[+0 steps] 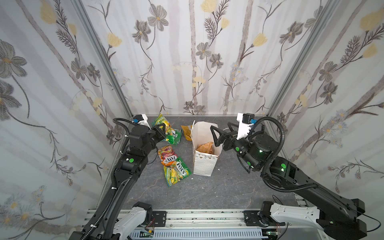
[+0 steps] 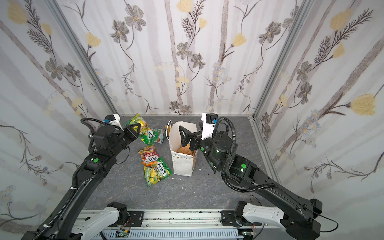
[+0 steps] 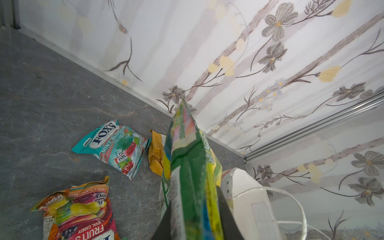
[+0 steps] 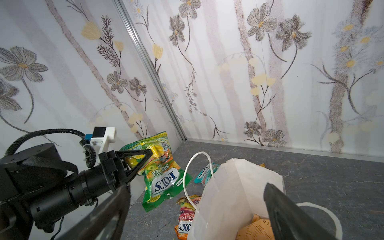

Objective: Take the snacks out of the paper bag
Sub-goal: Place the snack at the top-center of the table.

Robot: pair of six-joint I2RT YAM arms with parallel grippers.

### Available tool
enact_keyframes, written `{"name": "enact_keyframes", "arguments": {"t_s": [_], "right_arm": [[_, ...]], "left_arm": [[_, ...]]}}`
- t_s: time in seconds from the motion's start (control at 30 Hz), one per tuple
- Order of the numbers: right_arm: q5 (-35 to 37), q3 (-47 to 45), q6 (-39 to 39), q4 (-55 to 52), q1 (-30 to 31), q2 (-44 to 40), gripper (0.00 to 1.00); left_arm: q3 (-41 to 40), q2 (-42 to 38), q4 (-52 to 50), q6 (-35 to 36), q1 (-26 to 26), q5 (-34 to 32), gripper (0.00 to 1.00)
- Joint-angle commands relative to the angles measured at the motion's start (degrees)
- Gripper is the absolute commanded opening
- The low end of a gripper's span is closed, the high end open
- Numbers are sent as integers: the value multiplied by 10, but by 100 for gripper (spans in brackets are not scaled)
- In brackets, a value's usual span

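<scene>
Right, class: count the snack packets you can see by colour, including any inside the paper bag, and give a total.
Green-yellow packets: 2
Red-orange packet: 1
Teal-pink packet: 1
Yellow-orange packet: 1
Orange-tan pouch, inside the paper bag: 1
Total: 6

The grey marbled tabletop carries the upright paper bag and several loose snacks.

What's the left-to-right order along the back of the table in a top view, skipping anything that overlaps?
green-yellow FOX'S packet → yellow-orange chip bag → paper bag
</scene>
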Motion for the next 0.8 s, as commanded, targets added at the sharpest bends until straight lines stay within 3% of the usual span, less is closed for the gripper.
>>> {"name": "enact_keyframes", "arguments": {"t_s": [0.0,0.33,0.77], "right_arm": [[-8,0,9,6,-1,1,100],[-17,2,14,2,-1,0,100],[-19,0,25,-9,0,-10,100]], "left_arm": [[-29,17,106,-41,16,31,13],[-85,151,251,-87,42,110,12],[-99,322,371,-110,31,126,10]]}}
